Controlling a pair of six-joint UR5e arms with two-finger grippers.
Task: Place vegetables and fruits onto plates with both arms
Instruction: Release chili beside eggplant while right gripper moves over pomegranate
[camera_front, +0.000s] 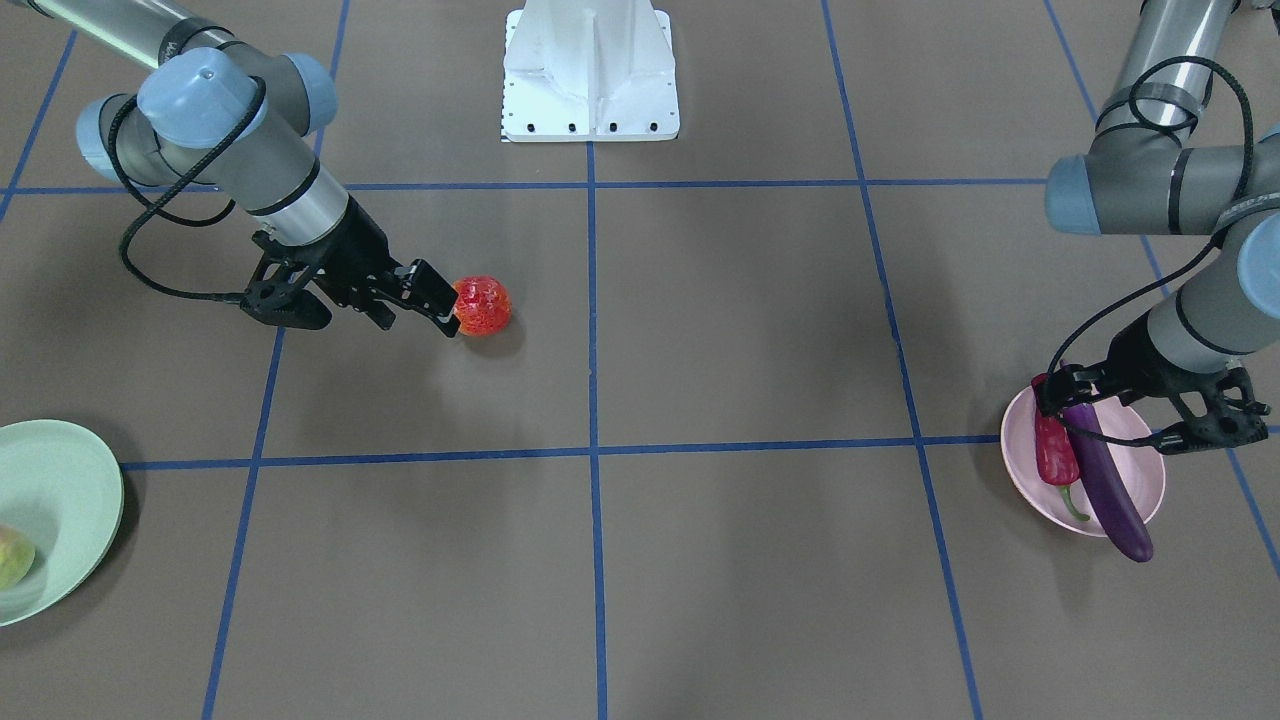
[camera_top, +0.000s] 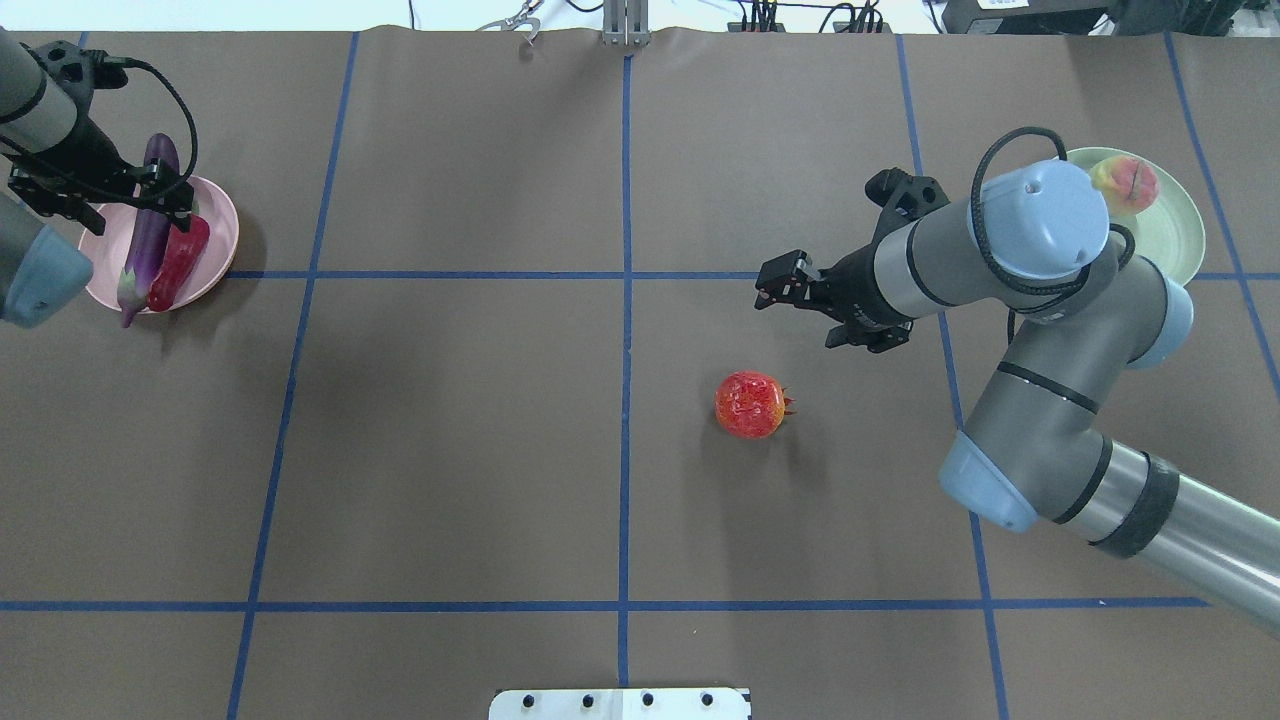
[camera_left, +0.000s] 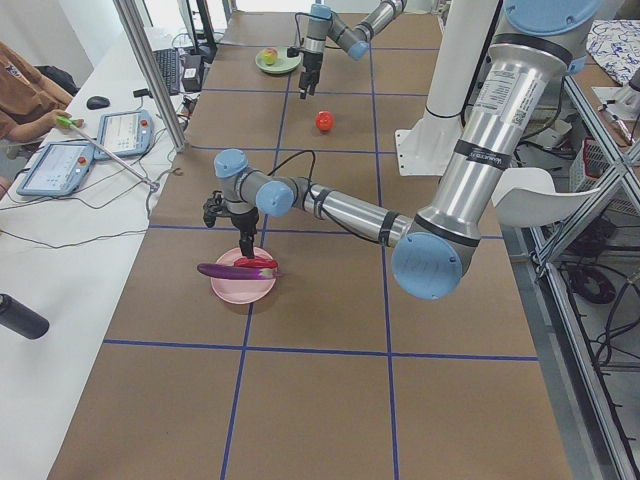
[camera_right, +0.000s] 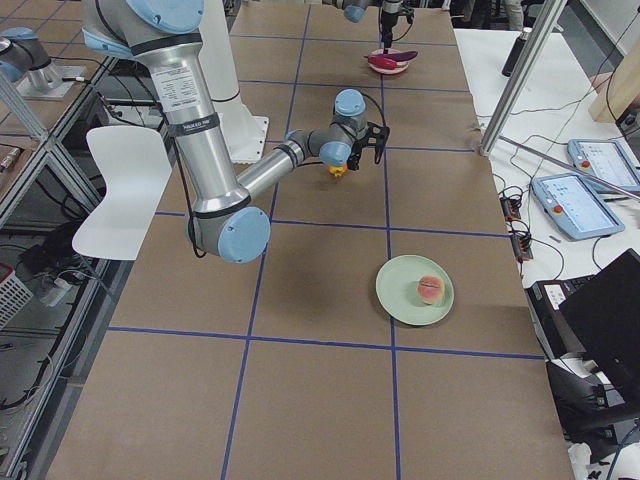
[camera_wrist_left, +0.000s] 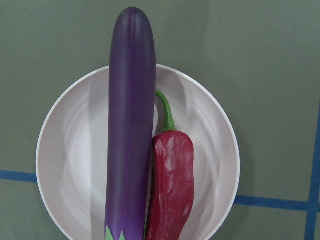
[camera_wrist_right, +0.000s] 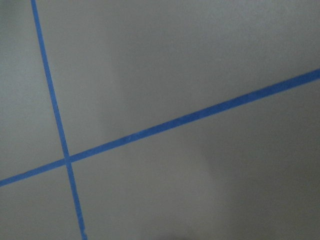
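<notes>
- Seen from across the tabletop (camera_front: 740, 330), the right tool (camera_front: 418, 310) hangs with its jaws spread and empty, close to the pomegranate (camera_front: 482, 306), which sits on the bare surface. The left tool (camera_front: 1062, 392) hovers over the pink plate (camera_front: 1140, 470), released and gripping nothing. The eggplant (camera_front: 1108, 480) and chili pepper (camera_front: 1055, 455) lie there side by side. The peach (camera_front: 12, 556) rests on the green plate (camera_front: 60, 490) at the picture's edge.
- From overhead, the pomegranate lies alone, apart from the right tool and well apart from both plates.
- In the side views, the right tool is raised above the pomegranate, not around it.
- The left wrist camera shows the eggplant and chili pepper touching along their lengths, with the eggplant's rounded end overhanging the rim.
- The right wrist camera shows only tabletop and crossing blue tape lines (camera_wrist_right: 66, 160).
</notes>
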